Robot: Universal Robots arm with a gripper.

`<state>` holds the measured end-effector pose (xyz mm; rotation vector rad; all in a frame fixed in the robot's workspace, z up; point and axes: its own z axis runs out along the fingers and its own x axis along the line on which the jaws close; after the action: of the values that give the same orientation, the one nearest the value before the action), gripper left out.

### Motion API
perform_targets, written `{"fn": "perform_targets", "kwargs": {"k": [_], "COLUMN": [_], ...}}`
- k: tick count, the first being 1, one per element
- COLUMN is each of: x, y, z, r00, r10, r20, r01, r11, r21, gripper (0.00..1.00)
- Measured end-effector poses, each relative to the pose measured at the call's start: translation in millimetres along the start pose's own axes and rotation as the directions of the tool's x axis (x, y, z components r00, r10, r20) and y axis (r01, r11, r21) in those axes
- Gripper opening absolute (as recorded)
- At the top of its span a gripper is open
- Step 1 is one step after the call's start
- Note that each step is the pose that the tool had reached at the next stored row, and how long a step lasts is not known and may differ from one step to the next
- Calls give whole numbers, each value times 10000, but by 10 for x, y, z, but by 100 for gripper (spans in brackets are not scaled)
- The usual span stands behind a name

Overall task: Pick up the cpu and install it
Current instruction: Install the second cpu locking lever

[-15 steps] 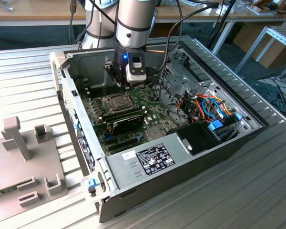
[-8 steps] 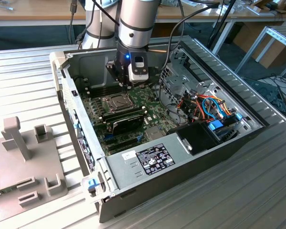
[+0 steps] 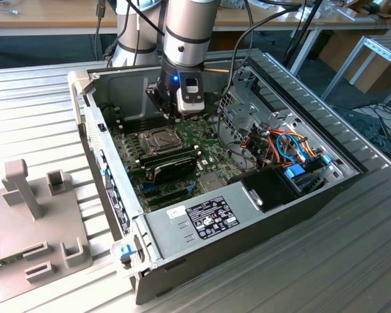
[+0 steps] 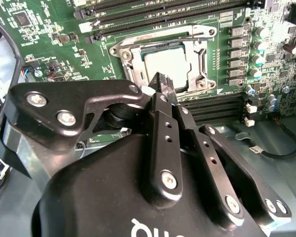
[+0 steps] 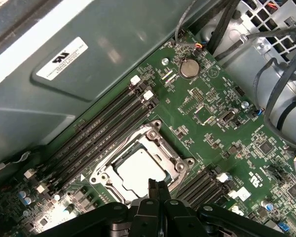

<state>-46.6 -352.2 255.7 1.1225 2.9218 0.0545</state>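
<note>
The tool (image 4: 162, 85) is hanging inside an open computer case (image 3: 247, 218), its two black fingers (image 5: 157, 190) pressed together with nothing between them. In both wrist views the fingertips are sitting just over the near edge of the chip (image 4: 168, 65), a small flat square with a dull, pale silver-grey top. The chip is lying flat inside the metal socket frame (image 4: 200, 57) on the green board (image 5: 207, 116), directly below and a little ahead of the tool. Judging by this, the chip is already resting in its socket, so the work appears to be at the seating stage rather than the pickup. Any further move calls for a light, straight touch, since the socket underneath is delicate. Beyond the frame, rows of black memory slots (image 5: 103, 123) are running alongside. The case is standing on a ribbed metal desk (image 3: 326, 261).
</note>
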Motion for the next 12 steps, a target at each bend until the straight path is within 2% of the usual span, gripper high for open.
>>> {"fn": "perform_targets", "kwargs": {"k": [5, 12], "x": [-57, -60], "y": [-64, -67], "z": [-2, -2], "r00": [10000, 10000], "r10": [0, 0], "r20": [0, -1], "r01": [0, 0], "r11": [10000, 10000], "r21": [-1, -1], "gripper": [11, 11]}}
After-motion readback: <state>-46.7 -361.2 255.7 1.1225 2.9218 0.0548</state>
